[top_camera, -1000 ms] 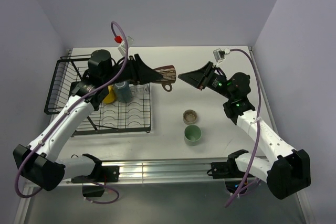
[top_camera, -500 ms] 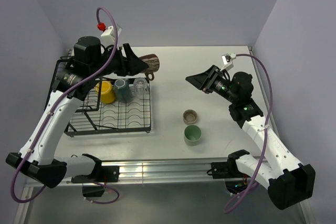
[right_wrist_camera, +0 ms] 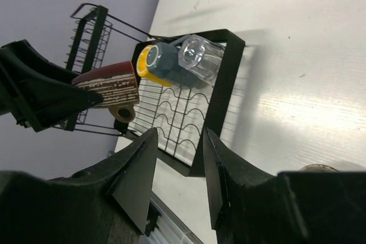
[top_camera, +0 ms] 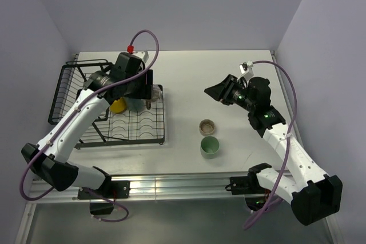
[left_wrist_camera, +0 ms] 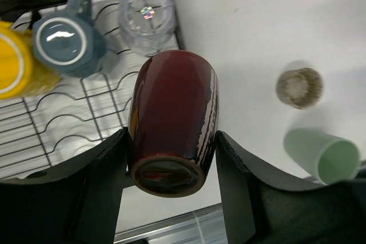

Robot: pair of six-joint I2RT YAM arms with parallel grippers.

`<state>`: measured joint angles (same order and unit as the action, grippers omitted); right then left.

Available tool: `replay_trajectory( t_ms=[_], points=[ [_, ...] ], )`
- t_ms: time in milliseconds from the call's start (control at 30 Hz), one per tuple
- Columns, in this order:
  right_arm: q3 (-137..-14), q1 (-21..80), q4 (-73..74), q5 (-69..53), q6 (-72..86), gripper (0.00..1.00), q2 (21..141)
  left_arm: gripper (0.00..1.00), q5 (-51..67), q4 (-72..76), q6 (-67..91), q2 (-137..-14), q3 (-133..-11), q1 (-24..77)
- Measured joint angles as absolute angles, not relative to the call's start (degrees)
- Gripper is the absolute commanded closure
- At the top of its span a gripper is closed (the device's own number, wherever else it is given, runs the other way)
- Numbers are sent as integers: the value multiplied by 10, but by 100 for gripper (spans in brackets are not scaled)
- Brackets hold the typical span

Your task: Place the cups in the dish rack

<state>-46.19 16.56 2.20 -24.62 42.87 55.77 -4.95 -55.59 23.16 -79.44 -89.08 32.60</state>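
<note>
Up front, the pale green tumbler (top_camera: 210, 146) and beige-brown cup (top_camera: 207, 126) are sitting on the worktop (top_camera: 189, 78), not loaded yet. Big change further back: a second ago the left hand (left_wrist_camera: 171, 161) was out mid-worktop, nose to nose with the right hand (right_wrist_camera: 178, 152). Now it's swung over the right edge of the dish rack (top_camera: 163, 118), pinching the dark mug (left_wrist_camera: 174, 95) beside the clear glass (left_wrist_camera: 147, 12), grey mug (left_wrist_camera: 67, 39) and yellow mug (top_camera: 118, 106). Right hand's backed off, spread, empty. Guessing cup four goes in next.
</note>
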Motion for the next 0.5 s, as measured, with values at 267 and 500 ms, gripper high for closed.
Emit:
replay_trajectory(
  t_ms=[267,500],
  points=[
    [-462,166,34,-244,415,55,572,100,-99,-560,235,-813,-843,331],
    [-462,166,41,-244,406,55,576,100,-123,-559,238,-868,-825,347]
  ],
)
